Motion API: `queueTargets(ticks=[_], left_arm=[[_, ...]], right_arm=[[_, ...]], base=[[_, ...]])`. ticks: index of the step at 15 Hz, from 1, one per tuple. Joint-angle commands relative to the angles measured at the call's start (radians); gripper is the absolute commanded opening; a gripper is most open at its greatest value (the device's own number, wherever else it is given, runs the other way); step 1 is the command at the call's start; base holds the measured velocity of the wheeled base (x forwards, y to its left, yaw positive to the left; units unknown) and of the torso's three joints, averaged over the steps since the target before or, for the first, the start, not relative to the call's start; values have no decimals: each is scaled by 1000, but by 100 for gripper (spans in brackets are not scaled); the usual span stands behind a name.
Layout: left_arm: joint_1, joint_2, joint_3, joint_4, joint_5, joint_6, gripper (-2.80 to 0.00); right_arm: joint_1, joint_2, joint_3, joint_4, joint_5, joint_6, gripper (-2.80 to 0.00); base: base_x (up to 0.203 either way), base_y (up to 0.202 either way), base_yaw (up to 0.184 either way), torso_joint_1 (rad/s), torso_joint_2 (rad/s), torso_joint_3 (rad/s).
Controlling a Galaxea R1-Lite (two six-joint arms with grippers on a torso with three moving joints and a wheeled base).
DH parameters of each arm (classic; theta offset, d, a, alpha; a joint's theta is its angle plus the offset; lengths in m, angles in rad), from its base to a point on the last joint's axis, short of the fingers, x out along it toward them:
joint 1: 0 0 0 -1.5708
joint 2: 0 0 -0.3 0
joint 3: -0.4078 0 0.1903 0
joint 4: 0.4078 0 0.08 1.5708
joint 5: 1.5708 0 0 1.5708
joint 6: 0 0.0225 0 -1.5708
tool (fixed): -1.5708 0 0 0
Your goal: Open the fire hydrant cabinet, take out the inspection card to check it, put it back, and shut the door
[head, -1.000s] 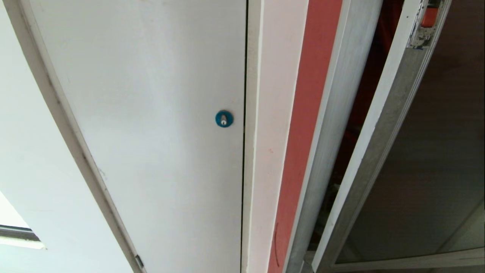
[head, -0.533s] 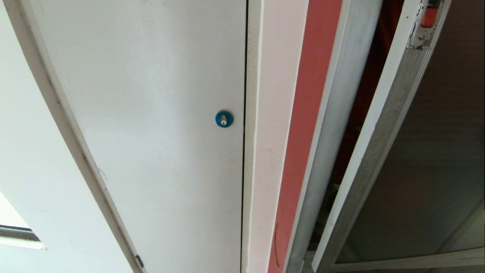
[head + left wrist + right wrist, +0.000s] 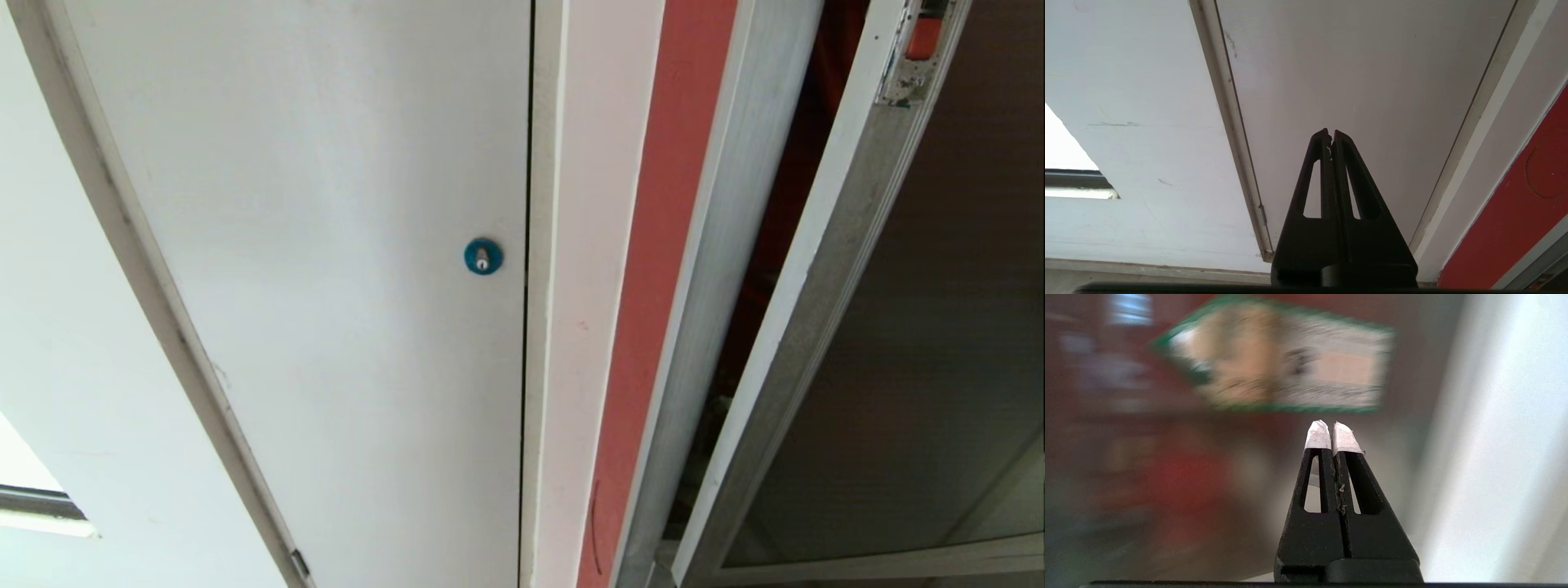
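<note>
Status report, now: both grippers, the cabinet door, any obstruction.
Left gripper shut, empty, facing the white panel. Right gripper shut, empty, before a blurred green-edged sticker. Door ajar on fire hydrant cabinet. Inspection card unseen; no obstruction visible.

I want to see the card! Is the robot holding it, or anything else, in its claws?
No. The left gripper and the right gripper are both shut on nothing; no card is between them.

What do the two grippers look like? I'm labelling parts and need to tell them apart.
Both are black, each with two tapering fingers with a long slot cut through each. The left gripper has bare black fingertips. The right gripper has whitish tape wrapped round its fingertips. No cables or markings show in either wrist view.
</note>
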Motion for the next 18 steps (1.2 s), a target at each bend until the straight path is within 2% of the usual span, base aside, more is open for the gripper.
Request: queueTargets(ticks=[1, 4, 6, 9, 16, 18], left_arm=[[0, 0, 3, 0, 0, 0, -280], [0, 0, 3, 0, 0, 0, -280], [0, 0, 3, 0, 0, 0, -280], [0, 0, 3, 0, 0, 0, -280], [0, 0, 3, 0, 0, 0, -280], [0, 0, 3, 0, 0, 0, -280]], right_arm=[[-3, -106, 95, -6, 118, 24, -280], [-4, -113, 228, -12, 311, 99, -280], [-4, -113, 321, -17, 396, 116, -280], [-4, -113, 351, -17, 424, 159, -280], [-4, -113, 351, 151, 435, 178, -280], [-4, -113, 350, 159, 435, 240, -280]], base=[[0, 0, 0, 0, 0, 0], [0, 0, 0, 0, 0, 0], [0, 0, 0, 0, 0, 0], [0, 0, 0, 0, 0, 0], [0, 0, 0, 0, 0, 0], [0, 0, 0, 0, 0, 0]])
